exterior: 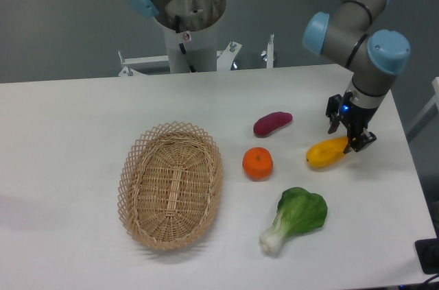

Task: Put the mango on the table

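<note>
White bench (82,118) carries fruit, greens and a basket (171,184). Claw (350,140) opens at the mango's (325,153) right end, low over the bench, orange (257,163) to its left.

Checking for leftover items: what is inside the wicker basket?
Nothing shows inside the wicker basket; its woven bottom is visible throughout. The mango is at the gripper, on the table to the right, beyond the orange.
</note>
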`<action>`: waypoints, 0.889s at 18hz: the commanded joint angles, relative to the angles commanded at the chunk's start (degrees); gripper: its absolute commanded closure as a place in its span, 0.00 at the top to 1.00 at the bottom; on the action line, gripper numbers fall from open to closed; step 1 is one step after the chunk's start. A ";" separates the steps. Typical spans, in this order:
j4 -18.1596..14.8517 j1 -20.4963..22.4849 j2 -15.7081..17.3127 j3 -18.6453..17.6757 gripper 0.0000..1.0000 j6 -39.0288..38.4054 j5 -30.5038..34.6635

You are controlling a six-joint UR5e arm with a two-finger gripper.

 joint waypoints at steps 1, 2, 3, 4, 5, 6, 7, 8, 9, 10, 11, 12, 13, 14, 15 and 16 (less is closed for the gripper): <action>-0.09 -0.09 0.09 0.61 1.00 -0.09 0.00; -0.17 0.00 0.35 1.05 1.00 -0.09 -0.09; -0.61 -0.09 0.53 2.45 1.00 -0.35 -0.18; -1.57 -0.44 0.88 4.12 1.00 -1.92 0.08; -3.67 -0.61 1.23 5.61 1.00 -3.94 0.09; -6.74 -1.40 1.14 7.98 1.00 -5.18 0.09; -9.90 -2.19 1.14 10.17 1.00 -6.06 0.17; -12.63 -2.63 1.06 12.29 1.00 -6.94 0.26; -15.09 -2.81 1.06 14.31 1.00 -8.25 0.26; -17.55 -3.42 1.06 16.50 1.00 -9.48 0.18; -20.01 -3.95 1.06 18.79 1.00 -10.19 0.17; -22.30 -4.22 1.06 20.81 1.00 -10.89 0.09; -24.15 -4.39 1.14 22.66 1.00 -11.69 0.09; -25.56 -4.74 1.23 24.07 1.00 -12.74 0.09; -26.88 -5.09 1.49 25.13 1.00 -13.97 -0.09; -27.59 -5.27 1.93 25.83 1.00 -15.46 -0.09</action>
